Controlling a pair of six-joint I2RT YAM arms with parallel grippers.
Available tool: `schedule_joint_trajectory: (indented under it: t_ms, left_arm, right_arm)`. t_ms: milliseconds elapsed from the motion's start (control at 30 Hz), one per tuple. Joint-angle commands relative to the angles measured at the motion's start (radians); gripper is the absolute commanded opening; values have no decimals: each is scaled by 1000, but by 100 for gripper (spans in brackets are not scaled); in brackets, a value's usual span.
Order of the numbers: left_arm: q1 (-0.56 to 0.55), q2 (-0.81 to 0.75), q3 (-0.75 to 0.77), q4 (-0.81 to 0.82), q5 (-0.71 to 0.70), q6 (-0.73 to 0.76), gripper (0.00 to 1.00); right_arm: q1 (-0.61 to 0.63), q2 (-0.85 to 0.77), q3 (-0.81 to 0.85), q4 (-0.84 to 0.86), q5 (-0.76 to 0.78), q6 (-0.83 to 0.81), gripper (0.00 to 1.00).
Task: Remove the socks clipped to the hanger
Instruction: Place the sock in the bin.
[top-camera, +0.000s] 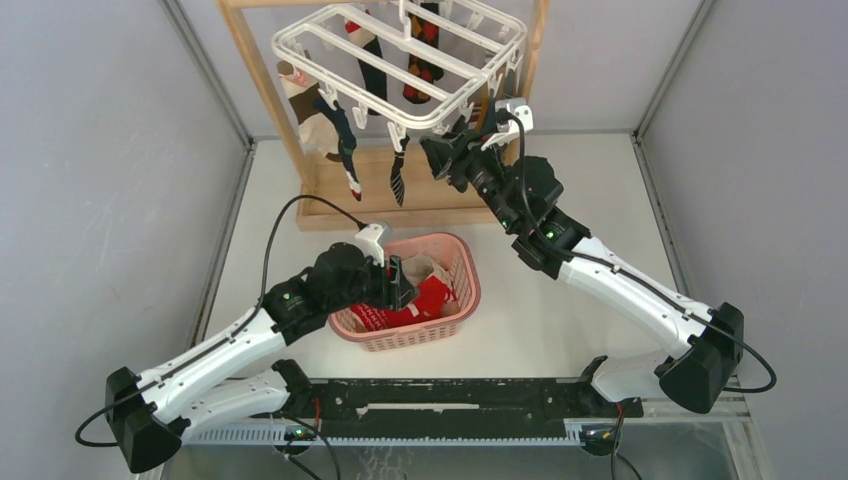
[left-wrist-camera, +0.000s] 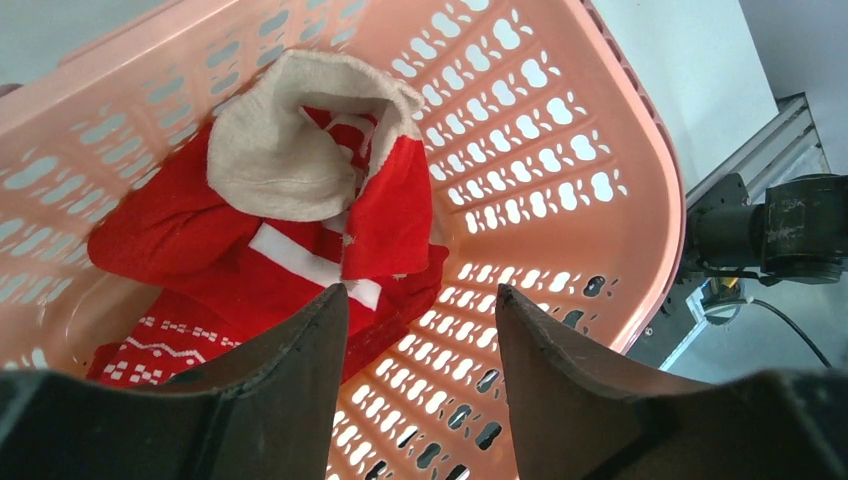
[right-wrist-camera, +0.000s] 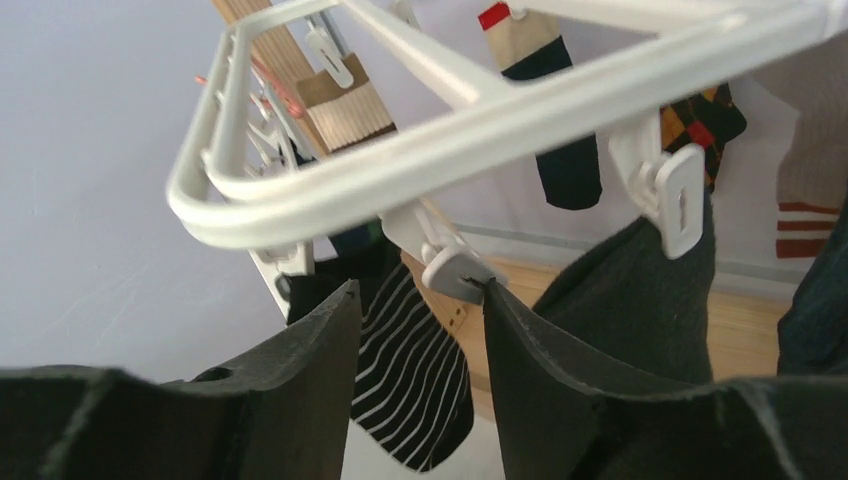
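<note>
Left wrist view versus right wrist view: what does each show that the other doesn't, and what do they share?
Only left wrist: the pink basket holding red socks and a beige sock, below the left gripper. Only right wrist: the white hanger, a striped sock and a dark grey sock hanging from it, by the right gripper. Shared: each view's own gripper stands open, gripping nothing.

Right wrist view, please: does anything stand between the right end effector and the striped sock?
The hanger's near edge and an empty white clip do; the striped sock hangs straight ahead of the open right end effector, with its white clip just above.
</note>
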Motion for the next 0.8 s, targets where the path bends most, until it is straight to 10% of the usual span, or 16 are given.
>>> schedule_joint_trajectory:
  t_ms: [0,267,767]
  left_arm:
    - [-4,-10,34,-10,-22,-4,61]
    - [-4,-16,65,-32,-57,5,99]
    - [-4,-61,109,-51,-73,7,100]
  right_arm:
    - [-5,-35,-27,21,-22,15,58]
    - [-5,-61,-77,15,-20,24,65]
    - [-104,-166,-233,-10,-27,44,68]
